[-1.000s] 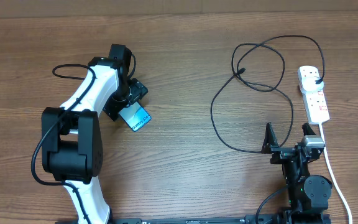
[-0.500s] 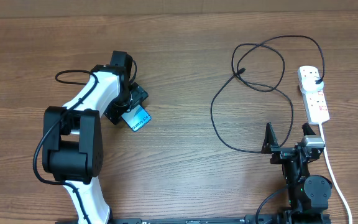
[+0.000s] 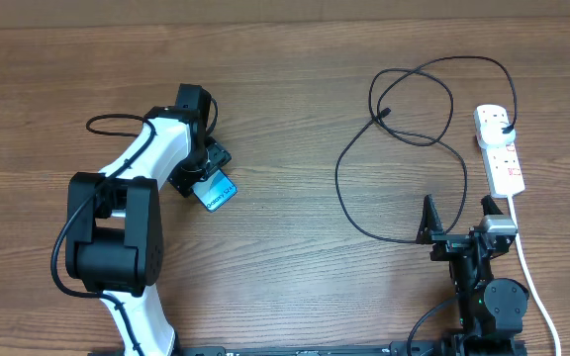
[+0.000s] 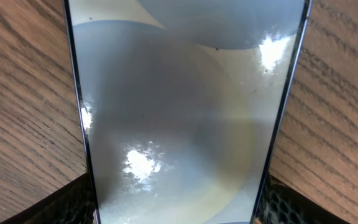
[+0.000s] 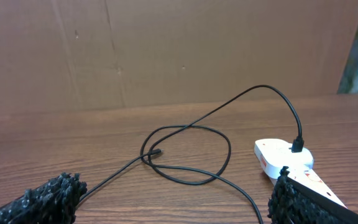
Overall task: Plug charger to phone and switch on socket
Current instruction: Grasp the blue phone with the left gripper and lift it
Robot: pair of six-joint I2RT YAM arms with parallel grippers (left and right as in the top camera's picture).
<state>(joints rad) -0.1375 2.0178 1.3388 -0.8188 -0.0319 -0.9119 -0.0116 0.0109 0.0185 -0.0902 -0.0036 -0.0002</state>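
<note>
Looking down from above, I see the left gripper [image 3: 203,166] on the left part of the wooden table [image 3: 295,287]. It is pinched onto the phone [image 3: 215,190], and the blue screen sticks out past it, low over the wood. In the left wrist view the phone [image 4: 179,124] fills the picture, with one black finger [image 4: 67,205] at each long edge.

Far to the right, the charger [image 3: 404,138] lies in big loose loops. Its small tip [image 3: 385,112] rests on the wood, well apart from the phone. Its plug [image 3: 504,129] sits in the socket [image 3: 500,153] by the right edge. The thick white cord [image 3: 527,267] runs from the socket toward the near edge.

The right gripper [image 3: 456,220] is near the front, its fingers wide apart, holding nothing. Its own camera shows the charger [image 5: 185,149] and the socket [image 5: 284,158] ahead.
</note>
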